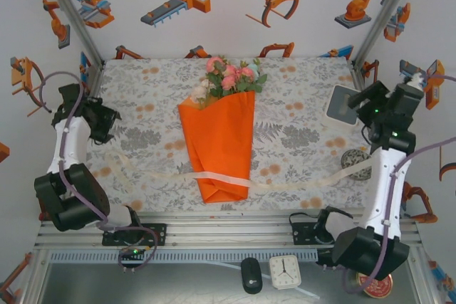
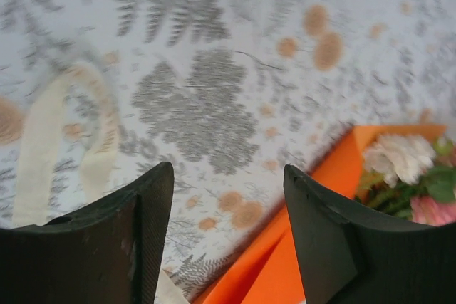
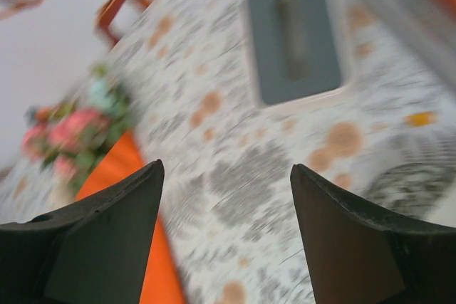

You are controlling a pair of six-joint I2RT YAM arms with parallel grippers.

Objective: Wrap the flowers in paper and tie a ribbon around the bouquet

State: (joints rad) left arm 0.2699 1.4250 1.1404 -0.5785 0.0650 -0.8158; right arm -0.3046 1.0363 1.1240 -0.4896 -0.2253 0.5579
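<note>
The bouquet lies in the middle of the table: the orange paper [image 1: 217,144] is folded into a cone around the flowers [image 1: 229,76], whose pink and white blooms stick out at the far end. The cream ribbon [image 1: 299,181] runs flat across the table and over the cone's lower part. My left gripper [image 1: 111,123] hovers left of the cone, open and holding nothing. In the left wrist view the gripper [image 2: 228,176] is above the cloth, with the ribbon [image 2: 43,154], the paper [image 2: 313,218] and the flowers [image 2: 406,165] around it. My right gripper [image 1: 362,110] is to the right, open and holding nothing. In the right wrist view the gripper [image 3: 226,172] sees the paper [image 3: 114,169] and the flowers [image 3: 71,129].
A grey tray with a white rim [image 1: 342,105] [image 3: 299,33] lies at the right, close to my right gripper. A round patterned roll [image 1: 354,159] sits near the ribbon's right end. In front of the table are a small clock [image 1: 284,272], a black oval thing [image 1: 251,275] and a tin [image 1: 375,286].
</note>
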